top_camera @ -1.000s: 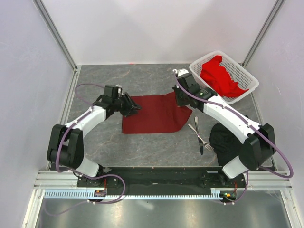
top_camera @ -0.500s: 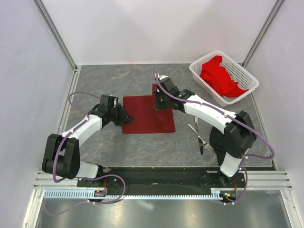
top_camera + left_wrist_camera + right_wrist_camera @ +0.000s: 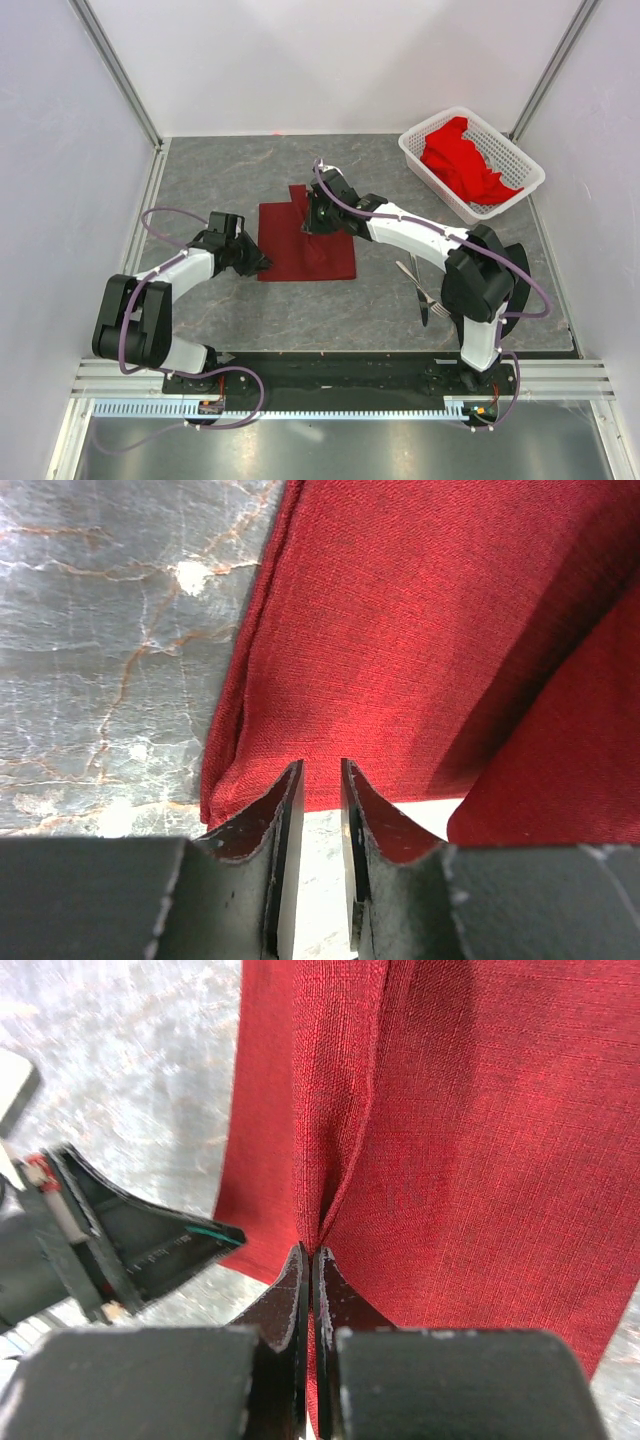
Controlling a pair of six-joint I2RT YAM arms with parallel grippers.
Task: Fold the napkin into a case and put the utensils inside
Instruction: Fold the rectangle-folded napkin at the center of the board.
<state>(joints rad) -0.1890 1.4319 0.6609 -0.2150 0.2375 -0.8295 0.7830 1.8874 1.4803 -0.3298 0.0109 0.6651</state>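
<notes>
The dark maroon napkin (image 3: 320,255) lies mid-table, part of it doubled over itself. My right gripper (image 3: 312,224) is above its middle, shut on a pinched ridge of the napkin (image 3: 480,1140), which rises into the right gripper (image 3: 311,1250). My left gripper (image 3: 264,263) is low at the napkin's near-left corner. In the left wrist view the left gripper (image 3: 320,768) has a narrow gap with bare table showing through it, and its tips just meet the edge of the napkin (image 3: 400,630). The utensils (image 3: 421,285), a silver fork and knife, lie crossed to the right.
A white lattice basket (image 3: 510,140) holding bright red cloth (image 3: 462,162) stands at the back right. Frame posts and white walls close in the grey stone tabletop (image 3: 220,180). The right arm's forearm (image 3: 410,232) reaches across behind the utensils.
My right gripper has carried the napkin's right edge leftwards over the cloth, making it narrower. My left gripper has drawn back to the near-left corner and its jaws have narrowed.
</notes>
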